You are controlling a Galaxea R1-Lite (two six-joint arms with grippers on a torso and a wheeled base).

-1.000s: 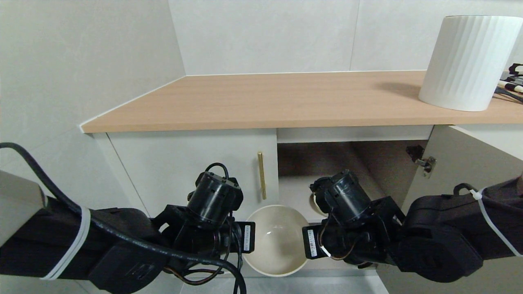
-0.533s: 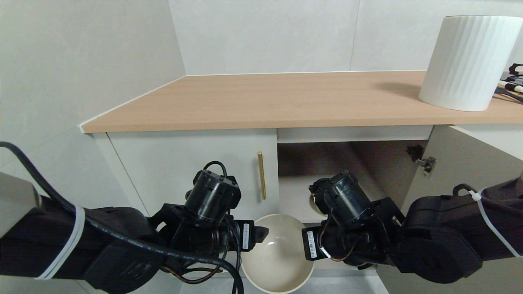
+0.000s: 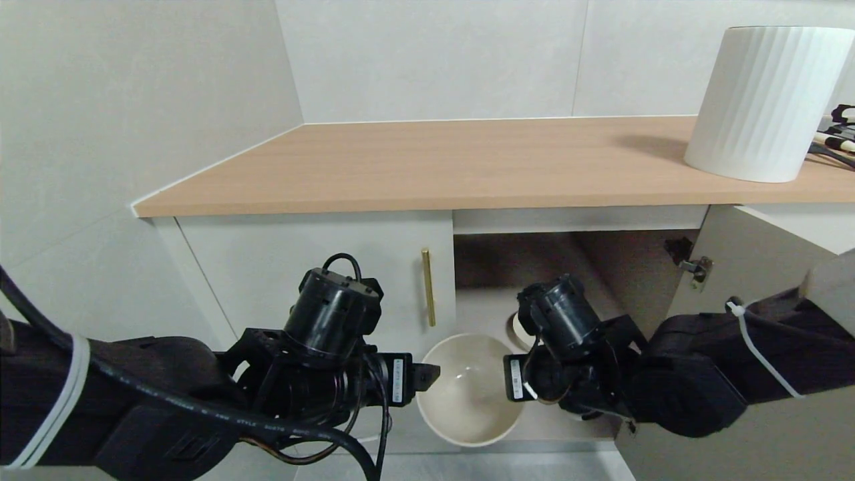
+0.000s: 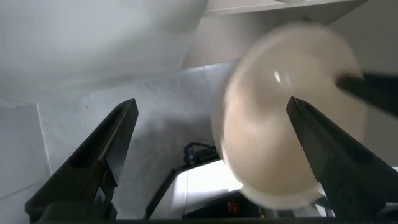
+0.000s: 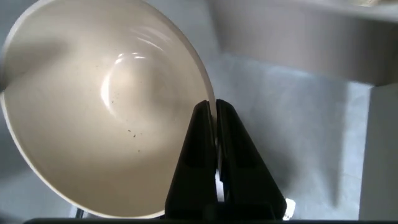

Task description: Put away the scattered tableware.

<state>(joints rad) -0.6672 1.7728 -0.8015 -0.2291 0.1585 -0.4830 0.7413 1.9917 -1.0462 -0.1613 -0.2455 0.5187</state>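
Head view: right gripper fingers pinch the rim of the round cream ceramic bowl, which hangs in the air before the open white cabinet. Left gripper fingers are spread beside it. Looks like the stowing step; next move needs the bowl carried in level, clear of the door. Wooden desk above, pale tiled walls.

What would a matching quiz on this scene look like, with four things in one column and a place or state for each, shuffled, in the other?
Things
1. cream round ceramic bowl
2. tall white ribbed cylinder
3. slim gold bar handle
4. left gripper

Places or states
A. stands on the wooden countertop
B. fixed upright on the closed white cabinet door
C. rim pinched by the right gripper
D. jaws spread wide

Pairs: 1-C, 2-A, 3-B, 4-D.
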